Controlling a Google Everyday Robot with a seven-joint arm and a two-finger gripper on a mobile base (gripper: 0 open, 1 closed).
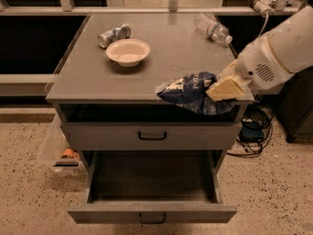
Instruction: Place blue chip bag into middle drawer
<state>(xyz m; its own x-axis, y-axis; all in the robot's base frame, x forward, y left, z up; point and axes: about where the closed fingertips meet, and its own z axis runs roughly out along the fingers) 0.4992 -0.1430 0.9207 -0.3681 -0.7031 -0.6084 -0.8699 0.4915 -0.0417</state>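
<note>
Evidently the end effector (222, 88) pinches the blue chip bag (187, 92), which juts leftward.

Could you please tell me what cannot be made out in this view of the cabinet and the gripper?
- Camera view, blue chip bag: its print is too small to read, and the gripper, holding it at the top's front right edge, covers its right end.
- Camera view, middle drawer: its back is hidden under the drawer above.
- Camera view, arm: cut off by the right edge.
</note>
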